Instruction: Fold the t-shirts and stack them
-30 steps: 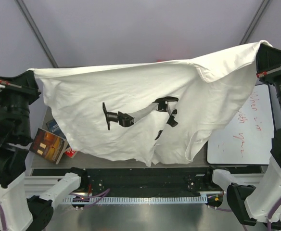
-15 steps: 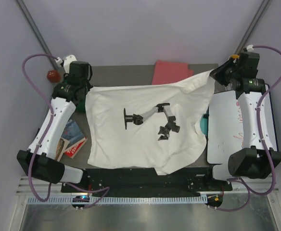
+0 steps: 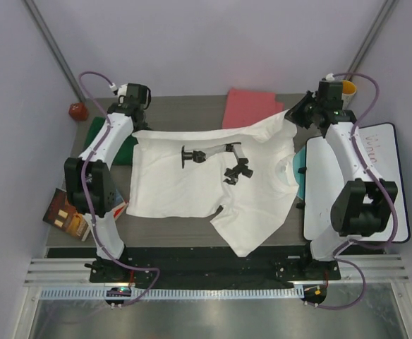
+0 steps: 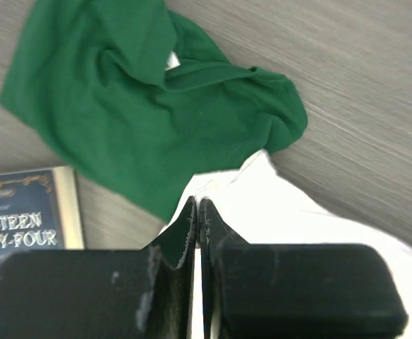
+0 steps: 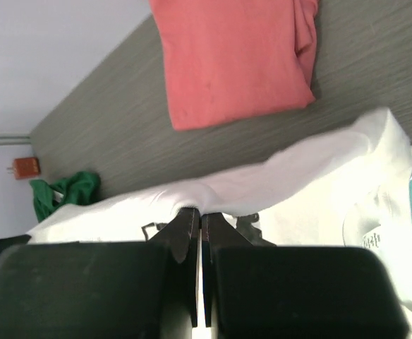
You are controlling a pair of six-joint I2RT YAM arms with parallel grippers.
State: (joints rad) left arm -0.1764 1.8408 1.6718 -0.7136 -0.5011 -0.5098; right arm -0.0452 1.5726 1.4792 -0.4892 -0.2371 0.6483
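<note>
Pinching far corners of white t-shirt (image 3: 192, 187): left gripper (image 3: 135, 121) and right gripper (image 3: 292, 117), both clamped on cloth. Shirt's far edge held up off the table, near part lying mid-table (image 3: 185, 106). Green t-shirt (image 3: 97, 131) crumpled far-left, coral-pink t-shirt (image 3: 248, 107) folded at back.

The left arm (image 3: 111, 140) and the right arm (image 3: 348, 152) are white shells joined by black joints, with a thin purple cable (image 3: 89, 73) looping along each. The left claw (image 4: 198, 206) and right claw (image 5: 201, 215) have blocky matte-black fingers (image 4: 291, 282), scuffed pale inside.
</note>
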